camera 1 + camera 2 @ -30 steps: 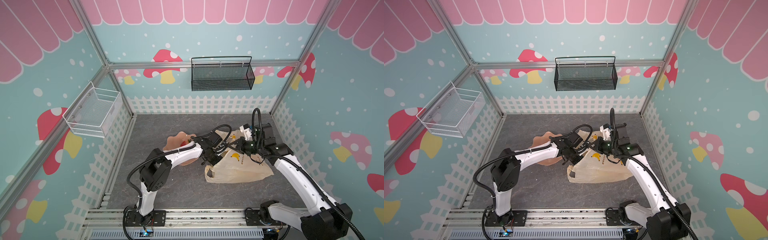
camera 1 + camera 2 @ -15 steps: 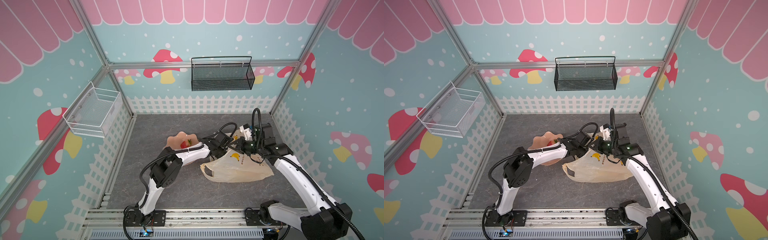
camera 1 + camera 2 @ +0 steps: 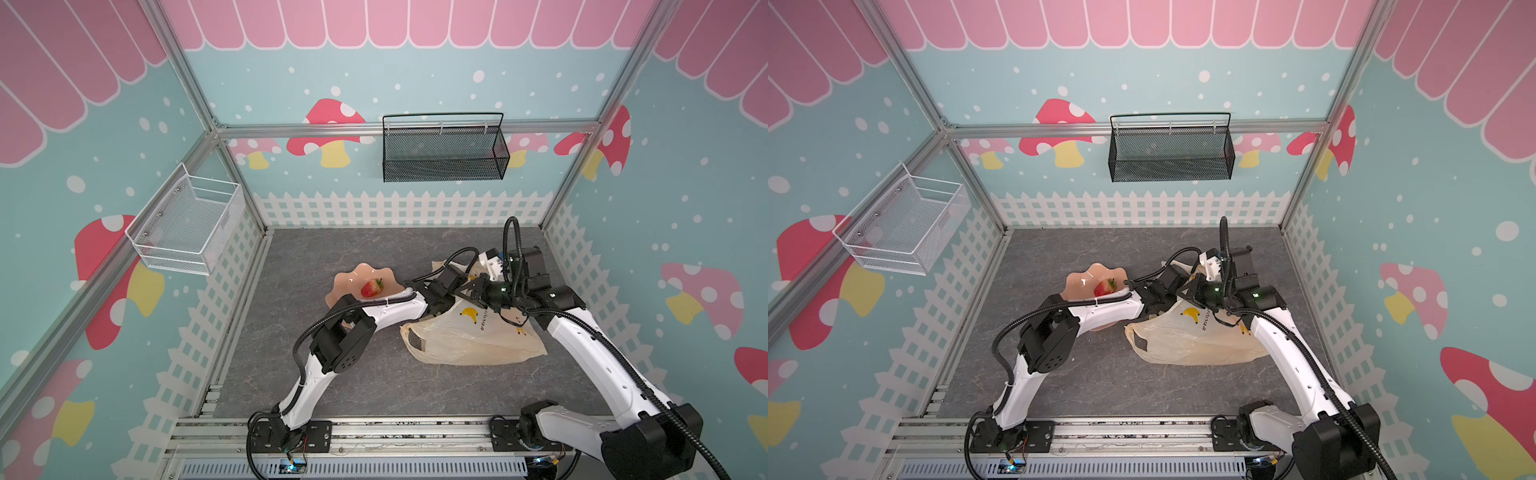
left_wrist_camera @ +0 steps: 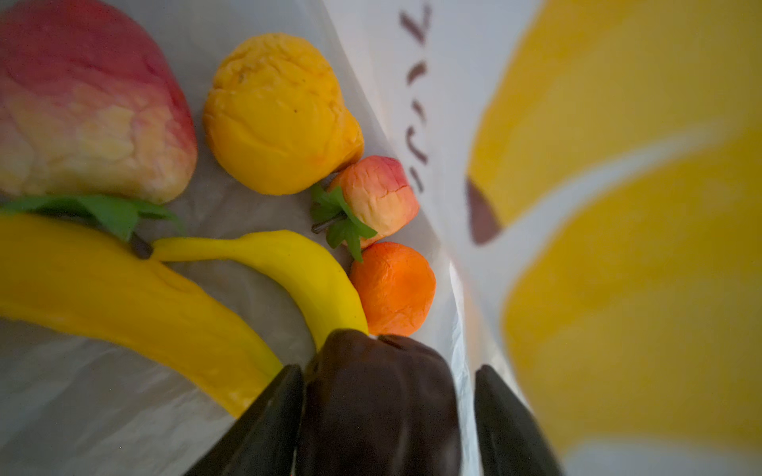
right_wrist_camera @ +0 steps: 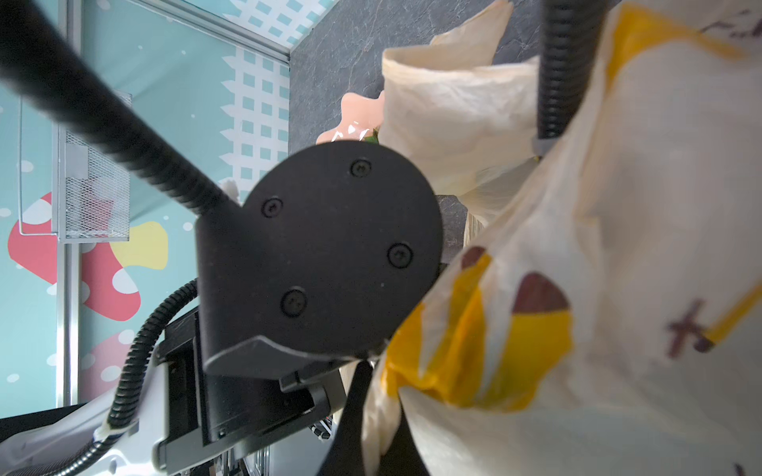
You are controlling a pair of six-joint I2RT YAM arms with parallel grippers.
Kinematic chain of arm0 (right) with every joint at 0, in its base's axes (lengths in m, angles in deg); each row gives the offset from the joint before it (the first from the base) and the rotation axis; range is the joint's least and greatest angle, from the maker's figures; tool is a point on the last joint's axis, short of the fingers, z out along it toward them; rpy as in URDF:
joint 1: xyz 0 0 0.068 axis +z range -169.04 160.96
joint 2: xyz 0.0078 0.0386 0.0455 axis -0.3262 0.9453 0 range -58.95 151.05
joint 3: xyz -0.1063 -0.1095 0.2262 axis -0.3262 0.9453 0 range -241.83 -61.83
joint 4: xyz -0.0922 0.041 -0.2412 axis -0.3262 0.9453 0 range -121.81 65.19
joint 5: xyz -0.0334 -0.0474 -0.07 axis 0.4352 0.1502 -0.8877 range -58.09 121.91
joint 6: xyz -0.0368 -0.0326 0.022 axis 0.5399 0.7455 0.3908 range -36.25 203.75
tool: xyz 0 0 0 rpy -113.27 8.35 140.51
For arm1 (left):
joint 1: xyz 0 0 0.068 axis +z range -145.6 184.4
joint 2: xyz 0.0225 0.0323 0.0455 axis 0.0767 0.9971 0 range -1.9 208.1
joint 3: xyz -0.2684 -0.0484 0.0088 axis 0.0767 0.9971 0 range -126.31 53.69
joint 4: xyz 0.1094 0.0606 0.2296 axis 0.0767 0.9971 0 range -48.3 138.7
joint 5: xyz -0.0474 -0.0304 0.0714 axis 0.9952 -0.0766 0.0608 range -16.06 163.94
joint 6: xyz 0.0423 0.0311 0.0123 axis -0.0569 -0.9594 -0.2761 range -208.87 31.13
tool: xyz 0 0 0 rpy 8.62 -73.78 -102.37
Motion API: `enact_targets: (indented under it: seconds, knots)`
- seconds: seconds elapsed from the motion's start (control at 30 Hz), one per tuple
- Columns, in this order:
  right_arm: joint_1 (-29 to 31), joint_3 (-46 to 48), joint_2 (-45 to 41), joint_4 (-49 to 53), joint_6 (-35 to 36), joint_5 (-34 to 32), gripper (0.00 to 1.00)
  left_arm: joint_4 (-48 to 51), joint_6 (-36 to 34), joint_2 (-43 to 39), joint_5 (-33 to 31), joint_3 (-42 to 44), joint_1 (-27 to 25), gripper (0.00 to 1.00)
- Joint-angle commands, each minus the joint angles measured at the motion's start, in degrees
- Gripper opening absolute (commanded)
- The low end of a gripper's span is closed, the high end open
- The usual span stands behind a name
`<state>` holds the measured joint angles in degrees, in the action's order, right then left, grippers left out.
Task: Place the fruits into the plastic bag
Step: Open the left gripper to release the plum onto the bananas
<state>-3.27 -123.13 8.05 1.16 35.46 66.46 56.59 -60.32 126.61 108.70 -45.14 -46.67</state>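
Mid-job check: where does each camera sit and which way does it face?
Top views: high in front, looking down; both arms, plastic bag, strawberry in dish.
Left wrist: inside the bag, facing fruits; left hand flanks dark fruit.
Right wrist: at the bag's mouth; right hand pinches it, left arm ahead.
Shared: dish, top and right wrist.

The dark lettering on the plastic bag (image 3: 478, 340) is too small and blurred to read.

Teal walls (image 3: 415, 62) carry white dots, red mushrooms, pink scallops; a white picket-fence print (image 3: 395, 208) lines their foot. The floor (image 3: 353, 249) is grey, marbled; a black mesh basket (image 3: 442, 153) hangs at the back, a white wire basket (image 3: 187, 226) on the left wall.
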Motion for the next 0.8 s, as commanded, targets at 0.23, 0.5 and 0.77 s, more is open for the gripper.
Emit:
enact_targets:
  seconds: [0.23, 0.5, 0.77]
  knots:
    - [0.4, -0.4, -1.2, -2.0, -0.5, 0.0, 0.00, -2.3, 1.9, -4.0, -0.6, 2.6, 0.0, 0.79]
    - [0.4, 0.0, -2.5, -2.1, -0.9, -0.9, 0.00, -0.7, 1.4, -7.2, -3.7, 5.9, 0.5, 0.81]
    - [0.4, 1.8, -4.3, -2.1, -1.4, -1.2, 0.00, 2.6, -0.3, -11.3, -8.6, 9.5, 1.2, 0.81]
